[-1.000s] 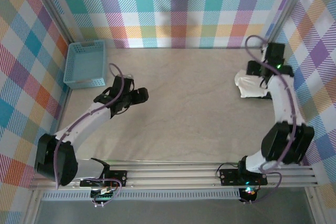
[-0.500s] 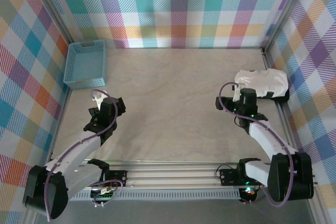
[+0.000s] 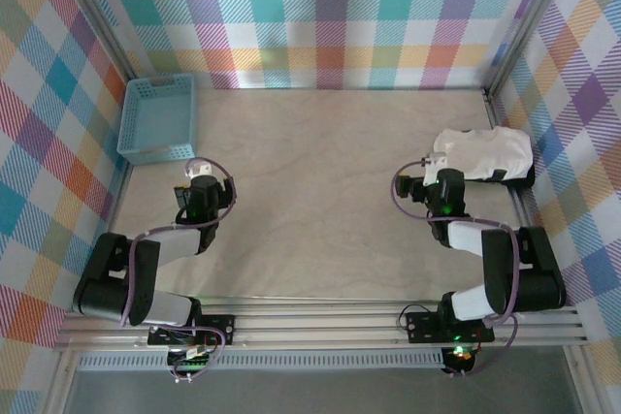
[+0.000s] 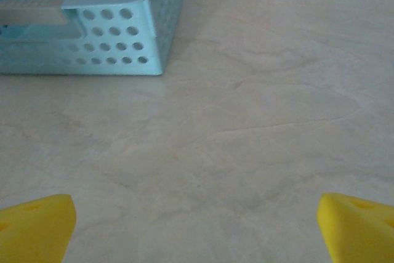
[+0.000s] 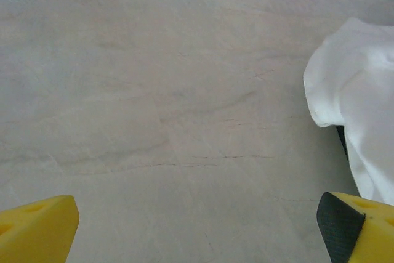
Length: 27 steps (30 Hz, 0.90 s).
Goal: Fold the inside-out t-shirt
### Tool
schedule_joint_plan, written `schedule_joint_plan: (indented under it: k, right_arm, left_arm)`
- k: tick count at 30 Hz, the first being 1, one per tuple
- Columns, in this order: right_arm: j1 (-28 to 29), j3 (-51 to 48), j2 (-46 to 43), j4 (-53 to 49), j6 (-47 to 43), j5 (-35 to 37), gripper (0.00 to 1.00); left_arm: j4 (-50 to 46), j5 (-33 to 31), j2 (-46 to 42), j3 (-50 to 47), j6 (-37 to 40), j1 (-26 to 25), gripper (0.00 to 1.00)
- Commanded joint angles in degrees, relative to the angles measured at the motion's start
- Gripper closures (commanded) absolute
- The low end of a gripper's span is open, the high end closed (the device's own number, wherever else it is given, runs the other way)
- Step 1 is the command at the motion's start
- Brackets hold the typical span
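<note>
Left gripper point(image 4: 197, 229), right gripper point(image 5: 197, 229) — spread wide, empty

T-shirt point(image 3: 482, 153): plain white, no print.
Black garment point(image 3: 525, 178): dark edge under t-shirt.
Basket point(image 3: 157, 119): light blue, sides dotted with rows of round holes.
Surface point(image 3: 320, 172): pale beige, faint marbled veins.
Walls point(image 3: 320, 16): plaid of teal, orange, purple, pink and yellow checks on white, diagonal hatching in squares.
Arms point(image 3: 160, 239): white links, black joints.
Cables point(image 3: 396, 189): purple.
Rail point(image 3: 320, 322): silver-grey.
Left hand point(image 4: 197, 229): fingertips point(image 4: 37, 226) yellow.
Right hand point(image 5: 197, 229): fingertips point(image 5: 37, 226) yellow, one with black pad.
</note>
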Motion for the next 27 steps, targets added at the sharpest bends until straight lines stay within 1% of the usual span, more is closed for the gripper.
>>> schedule_joint_plan:
  k: [1,2,3,4,5,6,9,17,19,27]
  right_arm:
    - [-1.3,-1.3,2.4,9.4,-1.0,-2.3,0.0]
    - [-1.6,-1.4,3.7,10.8,-0.9,-2.7,0.0]
    - [-2.1,-1.2,5.3,11.5,-0.3,-3.1,0.0]
    - [-2.4,-1.0,6.1,12.5,0.2,-2.7,0.01]
    - [-2.8,-0.3,5.4,9.9,0.5,-3.1,0.0]
    - [-3.2,0.1,5.6,9.5,0.9,-3.5,0.0]
    - [-3.7,0.6,5.7,8.6,1.3,-4.0,0.0]
    - [-3.8,0.7,5.5,8.2,1.4,-4.3,0.0]
    - [-3.8,0.7,5.5,8.2,1.4,-4.3,0.0]
    - [-3.8,0.9,5.7,8.0,1.4,-4.3,0.0]
  left_arm:
    - [14.2,4.5,5.0,-1.6,3.6,1.2,0.0]
    - [15.4,5.4,6.4,-1.4,3.8,1.4,0.0]
    - [10.6,7.7,5.7,0.2,2.9,2.4,0.0]
    - [9.3,10.1,6.5,1.3,2.3,3.7,0.0]
    - [9.2,11.9,7.5,2.0,1.8,4.9,0.0]
    - [8.4,13.7,7.2,2.0,1.2,5.8,0.0]
    - [10.6,15.3,8.2,1.2,1.9,5.8,0.0]
    - [11.4,15.3,8.4,0.9,2.0,5.9,0.0]
    - [12.9,15.3,8.7,0.3,2.1,5.8,0.0]
    - [12.6,15.4,8.6,0.4,2.1,5.8,0.0]
